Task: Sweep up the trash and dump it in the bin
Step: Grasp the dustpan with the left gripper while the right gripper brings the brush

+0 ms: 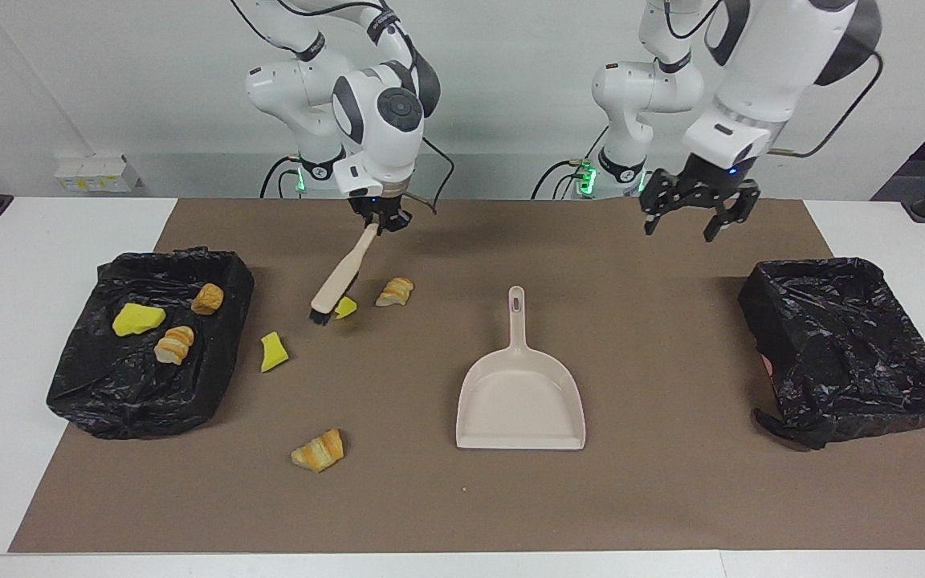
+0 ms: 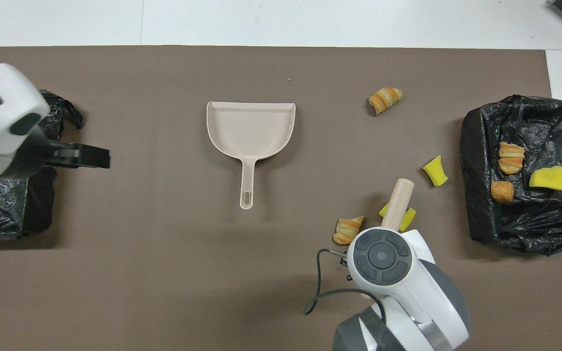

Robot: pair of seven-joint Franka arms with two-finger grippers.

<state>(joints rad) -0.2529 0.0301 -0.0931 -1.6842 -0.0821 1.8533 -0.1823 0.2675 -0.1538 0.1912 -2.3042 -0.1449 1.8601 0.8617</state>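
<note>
Right gripper (image 1: 380,222): jaws clamped on brush (image 1: 337,281) handle, brush slanted down, bristles beside a yellow sponge chunk (image 1: 345,307). Left gripper (image 1: 696,215): jaws spread, empty, raised above the surface.

arms: glossy white shells, dark grey joint caps | pincers: black | bases: green lights | cables: black

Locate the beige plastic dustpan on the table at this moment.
The beige plastic dustpan lies flat mid-table on the brown mat, handle toward the robots, between the two black-lined bins.
</note>
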